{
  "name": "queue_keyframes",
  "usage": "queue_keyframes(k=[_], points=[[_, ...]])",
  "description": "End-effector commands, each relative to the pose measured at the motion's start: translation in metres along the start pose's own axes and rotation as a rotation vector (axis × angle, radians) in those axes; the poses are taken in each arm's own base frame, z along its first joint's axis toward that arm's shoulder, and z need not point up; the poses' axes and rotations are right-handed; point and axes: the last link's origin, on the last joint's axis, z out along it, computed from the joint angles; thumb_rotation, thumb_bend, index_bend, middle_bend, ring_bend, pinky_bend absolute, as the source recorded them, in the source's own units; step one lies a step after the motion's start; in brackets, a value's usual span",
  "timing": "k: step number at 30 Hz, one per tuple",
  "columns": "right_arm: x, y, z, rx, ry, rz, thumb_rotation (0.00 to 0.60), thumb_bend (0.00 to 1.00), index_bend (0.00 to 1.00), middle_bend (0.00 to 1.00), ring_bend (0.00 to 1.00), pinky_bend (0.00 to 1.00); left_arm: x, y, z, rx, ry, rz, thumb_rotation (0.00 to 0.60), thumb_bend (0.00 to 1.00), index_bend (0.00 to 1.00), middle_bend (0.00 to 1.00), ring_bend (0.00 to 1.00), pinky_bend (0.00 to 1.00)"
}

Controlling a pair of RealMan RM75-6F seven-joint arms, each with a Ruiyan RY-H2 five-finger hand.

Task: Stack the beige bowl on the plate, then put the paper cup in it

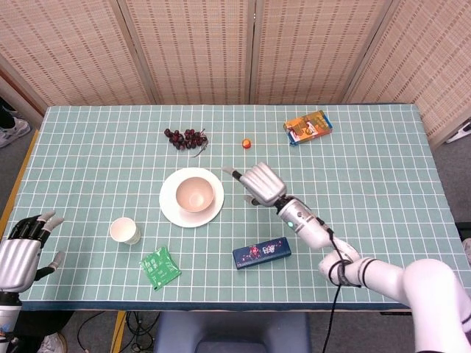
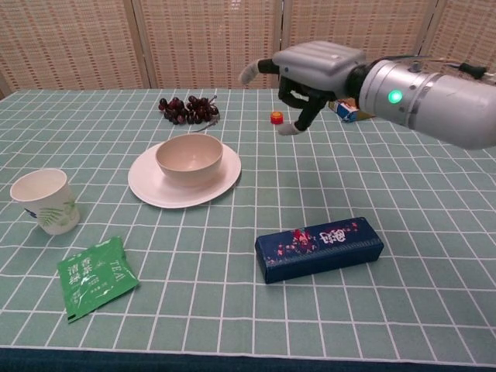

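The beige bowl point(image 1: 195, 194) point(image 2: 189, 159) sits upright in the middle of the white plate point(image 1: 171, 207) point(image 2: 151, 188). The paper cup point(image 1: 124, 231) point(image 2: 43, 201) stands upright on the table, left of the plate. My right hand point(image 1: 261, 184) point(image 2: 310, 74) hovers above the table to the right of the bowl, apart from it, fingers spread and holding nothing. My left hand point(image 1: 20, 250) is at the table's near left edge, fingers apart and empty, seen only in the head view.
A green tea packet point(image 1: 160, 266) point(image 2: 94, 277) lies in front of the cup. A dark blue box point(image 1: 261, 253) point(image 2: 318, 248) lies near the front. Grapes point(image 1: 185, 137) point(image 2: 186, 108), a small orange cap point(image 1: 247, 143) point(image 2: 276, 118) and an orange box point(image 1: 307, 126) are at the back.
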Motion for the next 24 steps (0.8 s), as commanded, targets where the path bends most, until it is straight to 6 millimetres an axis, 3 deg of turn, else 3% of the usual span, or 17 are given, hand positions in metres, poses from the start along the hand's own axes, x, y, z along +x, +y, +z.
queue_keyframes(k=[1, 9, 15, 18, 22, 24], points=[[0.024, 0.046, -0.06, -0.156, 0.034, -0.036, 0.6, 0.21, 0.15, 0.82, 0.88, 0.97, 0.0, 0.006, 0.01, -0.035, -0.012, 0.006, 0.6, 0.31, 0.2, 0.16, 0.16, 0.16], [0.046, 0.092, -0.143, -0.335, 0.029, -0.088, 0.6, 0.21, 0.15, 0.8, 0.86, 0.97, 0.0, 0.021, 0.027, -0.101, -0.046, 0.023, 0.6, 0.31, 0.2, 0.16, 0.16, 0.16], [0.053, 0.112, -0.182, -0.417, 0.011, -0.119, 0.6, 0.21, 0.15, 0.8, 0.86, 0.97, -0.003, 0.031, 0.034, -0.156, -0.077, 0.045, 0.6, 0.31, 0.21, 0.19, 0.21, 0.17], [0.057, 0.118, -0.197, -0.448, 0.01, -0.125, 0.6, 0.21, 0.15, 0.8, 0.86, 0.97, -0.003, 0.035, 0.037, -0.178, -0.085, 0.061, 0.6, 0.31, 0.21, 0.3, 0.31, 0.34], [0.061, 0.125, -0.214, -0.485, 0.005, -0.129, 0.6, 0.21, 0.15, 0.8, 0.86, 0.97, -0.007, 0.04, 0.042, -0.201, -0.101, 0.065, 0.6, 0.31, 0.22, 0.49, 0.52, 0.66], [0.062, 0.127, -0.221, -0.499, 0.001, -0.13, 0.6, 0.21, 0.15, 0.8, 0.86, 0.97, -0.011, 0.042, 0.044, -0.212, -0.107, 0.069, 0.6, 0.31, 0.22, 0.55, 0.59, 0.75]])
